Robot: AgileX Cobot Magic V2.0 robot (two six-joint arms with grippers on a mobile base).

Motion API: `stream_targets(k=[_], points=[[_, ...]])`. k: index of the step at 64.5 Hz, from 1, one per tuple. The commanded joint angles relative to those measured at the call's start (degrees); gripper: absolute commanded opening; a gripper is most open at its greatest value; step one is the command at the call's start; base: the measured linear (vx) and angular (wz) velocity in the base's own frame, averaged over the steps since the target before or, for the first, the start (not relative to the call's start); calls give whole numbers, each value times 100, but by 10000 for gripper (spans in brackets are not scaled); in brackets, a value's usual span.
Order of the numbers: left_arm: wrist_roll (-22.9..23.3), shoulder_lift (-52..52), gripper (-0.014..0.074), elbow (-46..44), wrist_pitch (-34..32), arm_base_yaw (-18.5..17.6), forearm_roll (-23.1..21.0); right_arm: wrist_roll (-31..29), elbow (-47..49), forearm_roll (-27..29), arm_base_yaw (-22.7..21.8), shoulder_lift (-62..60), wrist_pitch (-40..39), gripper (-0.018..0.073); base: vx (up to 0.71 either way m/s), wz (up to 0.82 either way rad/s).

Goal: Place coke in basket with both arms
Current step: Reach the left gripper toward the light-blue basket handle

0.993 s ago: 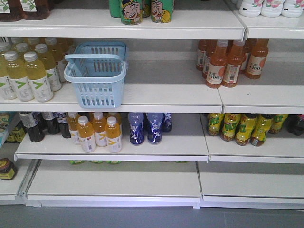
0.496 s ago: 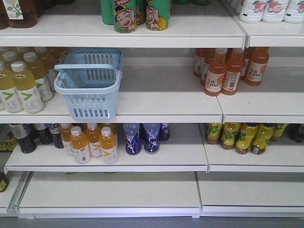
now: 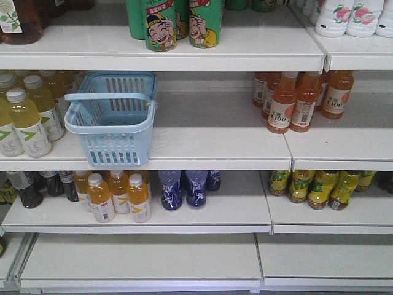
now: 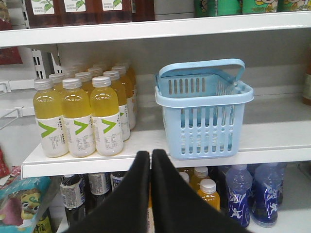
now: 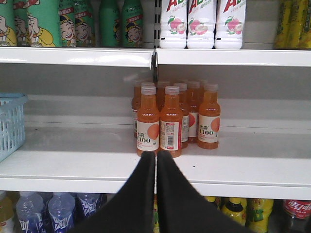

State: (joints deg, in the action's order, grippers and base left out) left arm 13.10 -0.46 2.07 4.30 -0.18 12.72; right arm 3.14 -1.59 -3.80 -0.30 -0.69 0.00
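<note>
The light blue basket (image 3: 116,150) stands empty on the middle shelf, its handle swung toward the front. My left gripper (image 4: 150,153) is shut with nothing in it, low in front of the shelf edge, just left of the basket (image 4: 199,126). My right gripper (image 5: 156,154) is also shut and empty, in front of the orange C100 bottles (image 5: 170,121). The basket's edge (image 5: 9,126) shows at far left there. A dark bottle with a red label (image 5: 296,209), seemingly the coke, stands on the lower shelf at bottom right. No arm shows in the front view.
Yellow drink bottles (image 4: 77,116) crowd the shelf left of the basket. Green cans (image 3: 175,21) and white bottles (image 3: 353,15) fill the top shelf. Orange-yellow (image 3: 116,196) and blue bottles (image 3: 184,187) stand below the basket, yellow-green ones (image 3: 319,187) at lower right.
The front view has shifted: shelves and basket sit lower and slightly left in frame and look a little larger. Nothing on the shelves has moved.
</note>
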Motion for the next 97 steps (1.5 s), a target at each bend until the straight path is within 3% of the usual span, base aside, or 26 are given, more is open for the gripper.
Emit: stream_targets(k=[1,76,82,90,97], points=[[76,-108,-8,23,-360,-19,-46,-12,-86,-51,-17,-85,-407,-5,7,0],[89,-108,-8,23,-430,-19,-82,-12,-86,-51,-17,-85,-407,-5,2,0],[534,-108,-8,23,-510,-19,-706,-12,-86,-51,-17,-85,-407,-5,0,0],[1693,-108,-8,23,-503,-19,-2136,-12,-86,-51,-17,-85,-407,-5,0,0],[1838,-108,-8,23,-503,-19,-2688,-12,-86,-51,-17,-85,-407,-5,0,0]])
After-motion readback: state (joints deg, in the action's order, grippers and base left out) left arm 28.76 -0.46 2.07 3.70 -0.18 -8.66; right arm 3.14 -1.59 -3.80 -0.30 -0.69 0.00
